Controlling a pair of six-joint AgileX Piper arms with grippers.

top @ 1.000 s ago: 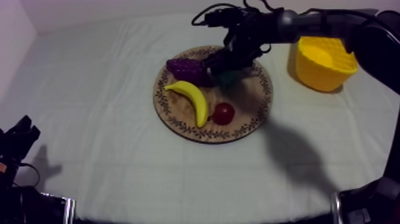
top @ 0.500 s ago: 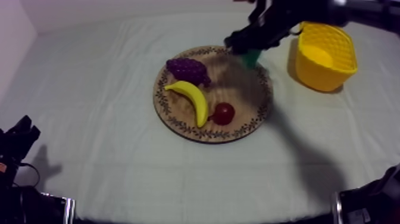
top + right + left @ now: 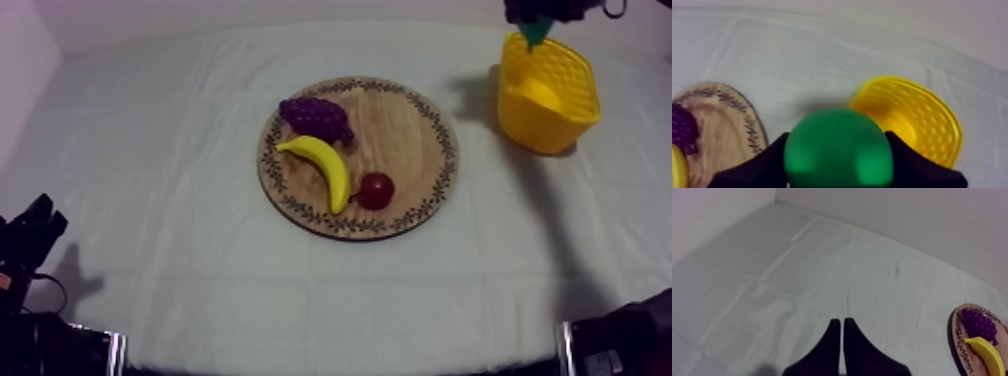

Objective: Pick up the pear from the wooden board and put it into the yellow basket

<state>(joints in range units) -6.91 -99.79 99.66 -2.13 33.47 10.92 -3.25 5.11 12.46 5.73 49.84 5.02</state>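
The green pear (image 3: 838, 148) is clamped between the black fingers of my right gripper (image 3: 837, 155), held in the air beside the yellow basket (image 3: 907, 120). From above, the pear (image 3: 536, 30) hangs at the far rim of the basket (image 3: 547, 95), under my right gripper (image 3: 540, 14). The round wooden board (image 3: 400, 130) lies mid-table with the grapes (image 3: 315, 117), the banana (image 3: 322, 166) and the small red fruit (image 3: 376, 190) on it. My left gripper (image 3: 839, 333) is shut on nothing over bare cloth, and rests low at the table's left (image 3: 30, 235).
The board's rim (image 3: 957, 338) with grapes (image 3: 978, 325) and banana (image 3: 987, 350) lies far off from my left gripper. The board's edge (image 3: 727, 120) and grapes (image 3: 682, 127) sit left of the held pear. Wide bare cloth surrounds the board.
My right gripper has lifted the pear off the board and carried it right and back, to above the basket's far rim. The left arm has stayed still.
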